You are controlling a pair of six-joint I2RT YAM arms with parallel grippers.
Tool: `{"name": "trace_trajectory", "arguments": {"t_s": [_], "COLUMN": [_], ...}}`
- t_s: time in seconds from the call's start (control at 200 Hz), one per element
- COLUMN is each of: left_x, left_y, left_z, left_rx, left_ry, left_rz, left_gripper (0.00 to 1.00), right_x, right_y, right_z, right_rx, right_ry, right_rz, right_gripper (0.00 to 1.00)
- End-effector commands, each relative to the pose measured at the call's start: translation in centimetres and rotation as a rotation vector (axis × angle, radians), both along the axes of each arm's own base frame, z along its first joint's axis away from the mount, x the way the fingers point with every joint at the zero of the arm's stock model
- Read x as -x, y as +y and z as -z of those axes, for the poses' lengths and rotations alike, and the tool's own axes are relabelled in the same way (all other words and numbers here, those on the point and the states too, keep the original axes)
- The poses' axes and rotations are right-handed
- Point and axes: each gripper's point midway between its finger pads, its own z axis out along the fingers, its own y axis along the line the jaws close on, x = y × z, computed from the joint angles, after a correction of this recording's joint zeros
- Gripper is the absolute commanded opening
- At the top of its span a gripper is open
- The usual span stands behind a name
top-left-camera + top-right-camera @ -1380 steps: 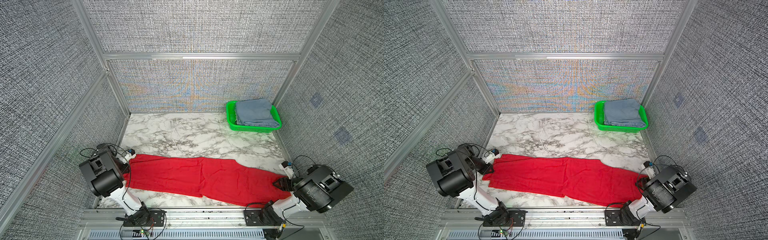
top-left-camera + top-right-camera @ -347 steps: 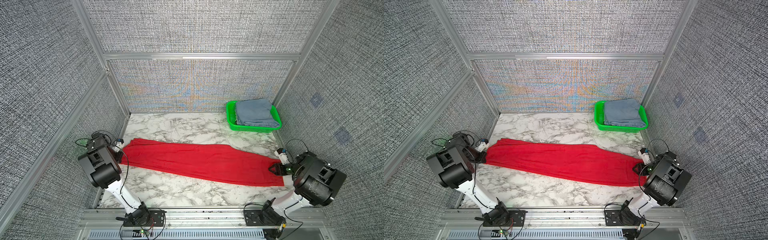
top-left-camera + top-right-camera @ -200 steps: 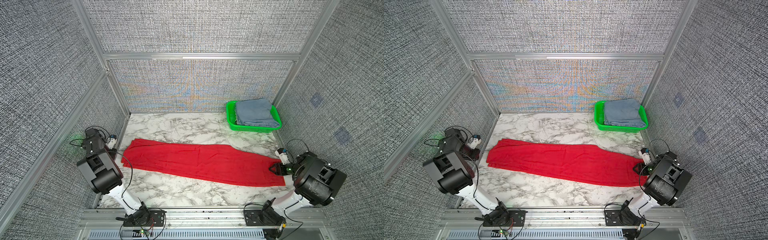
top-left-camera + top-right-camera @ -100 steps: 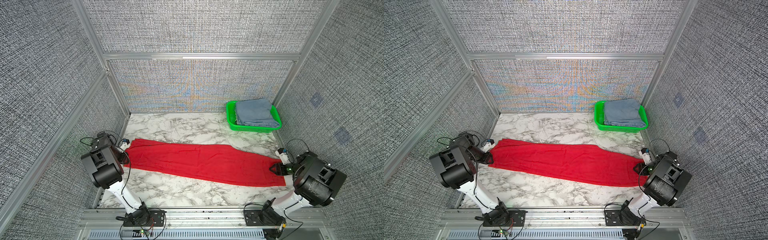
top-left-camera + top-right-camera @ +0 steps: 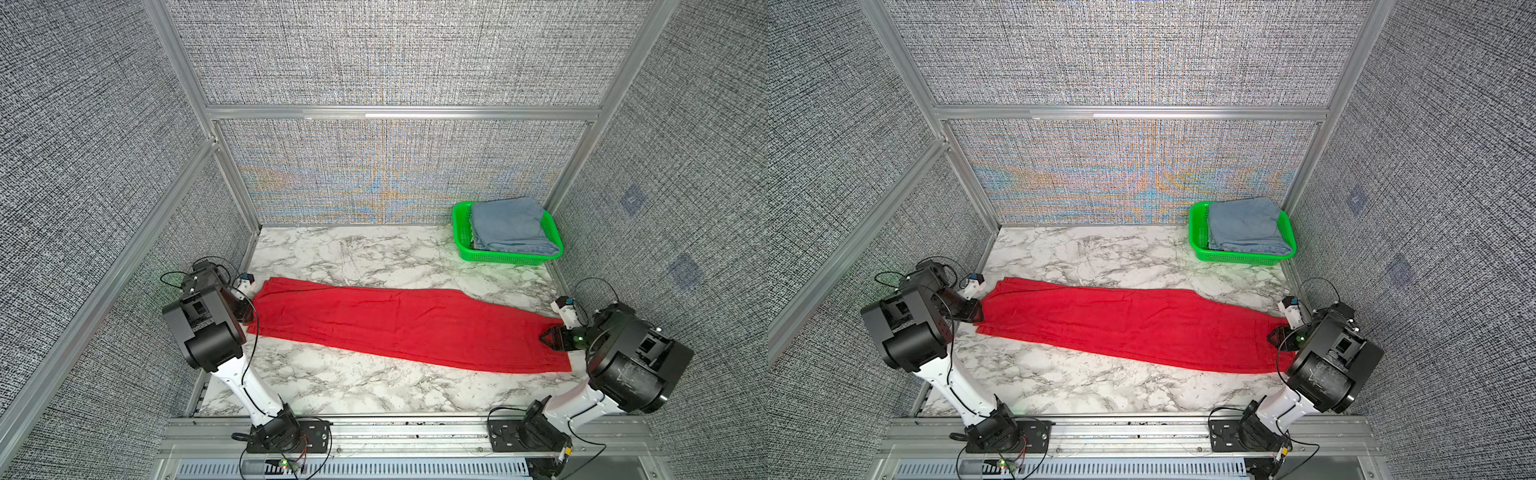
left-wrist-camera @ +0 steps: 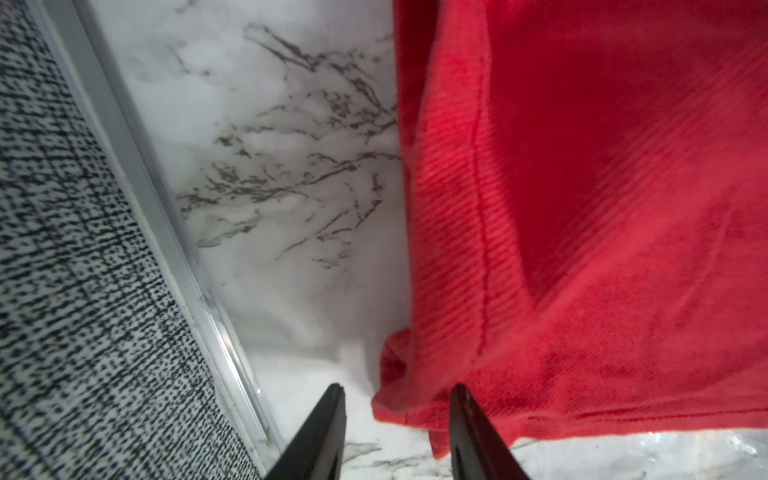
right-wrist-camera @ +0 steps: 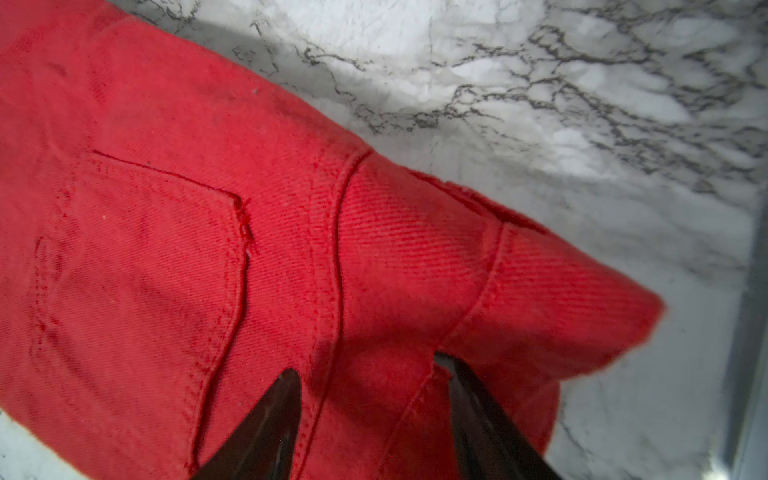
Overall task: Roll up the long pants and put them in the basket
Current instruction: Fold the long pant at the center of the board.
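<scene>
- The left gripper (image 6: 399, 388) is hovering low at the table's left edge, its jaws standing partly apart. A hem corner of the long pants (image 5: 407, 328) is lying between the fingers (image 6: 328, 424), and bare marble is showing beside one finger, so nothing is being pinched.
- The long pants are lying flat and unrolled, running slantwise across the marble table (image 5: 332, 386).
- A green basket (image 5: 459, 232) is sitting in the far right corner, well apart from the pants, and is carrying a folded blue-grey garment (image 5: 509, 224).
- The right gripper (image 7: 365, 365) is standing partly open over the pants' right end, which is tenting up off the table.
</scene>
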Motion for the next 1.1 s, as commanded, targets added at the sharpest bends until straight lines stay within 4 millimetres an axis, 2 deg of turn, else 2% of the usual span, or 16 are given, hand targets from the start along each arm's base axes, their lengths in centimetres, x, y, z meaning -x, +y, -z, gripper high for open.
{"name": "trace_trajectory", "arguments": {"t_s": [0.0, 0.065, 0.085, 0.225, 0.3, 0.51, 0.52, 0.56, 0.711, 0.846, 0.966, 1.091], "left_x": [0.4, 0.8, 1.0, 1.3, 1.2, 0.6, 0.5, 0.4, 0.1, 0.5, 1.8, 3.5], "left_y": [-0.1, -0.5, -0.7, -0.7, -0.7, -0.8, -0.7, -0.7, -0.7, -1.7, -2.8, -3.3], "left_z": [0.2, 0.3, 1.1, 1.6, 1.4, -0.1, -0.9, -1.7, -4.1, -5.7, -5.6, -4.5], "left_rx": [0.000, 0.017, 0.032, 0.038, 0.035, 0.040, 0.031, 0.026, 0.025, 0.068, 0.107, 0.110], "left_ry": [0.019, 0.030, 0.051, 0.067, 0.061, 0.034, 0.018, 0.007, -0.017, -0.017, 0.018, 0.070], "left_rz": [0.007, 0.020, 0.022, 0.024, 0.023, 0.025, 0.025, 0.027, 0.033, 0.052, 0.081, 0.120], "left_gripper": [0.41, 0.36, 0.34, 0.11, 0.03, 0.03, 0.02, 0.02, 0.02, 0.03, 0.02, 0.02], "right_x": [0.3, 0.2, 0.2, 0.3, 0.3, 0.4, 0.4, 0.4, 0.3, 0.3, 0.3, 0.2], "right_y": [-0.6, -0.6, -0.6, -0.5, -0.5, -0.4, -0.4, -0.4, -0.4, -0.4, -0.4, -0.5], "right_z": [0.2, 0.1, 0.1, 0.3, 0.4, 0.7, 0.7, 0.8, 0.8, 0.7, 0.8, 0.8], "right_rx": [0.029, 0.028, 0.028, 0.027, 0.027, 0.022, 0.022, 0.021, 0.020, 0.021, 0.020, 0.022], "right_ry": [0.024, 0.022, 0.023, 0.023, 0.024, 0.024, 0.024, 0.025, 0.024, 0.019, 0.019, 0.020], "right_rz": [0.015, 0.016, 0.016, 0.015, 0.016, 0.016, 0.017, 0.018, 0.017, 0.016, 0.017, 0.017], "right_gripper": [0.61, 0.61, 0.61, 0.61, 0.61, 0.61, 0.61, 0.61, 0.61, 0.61, 0.61, 0.61]}}
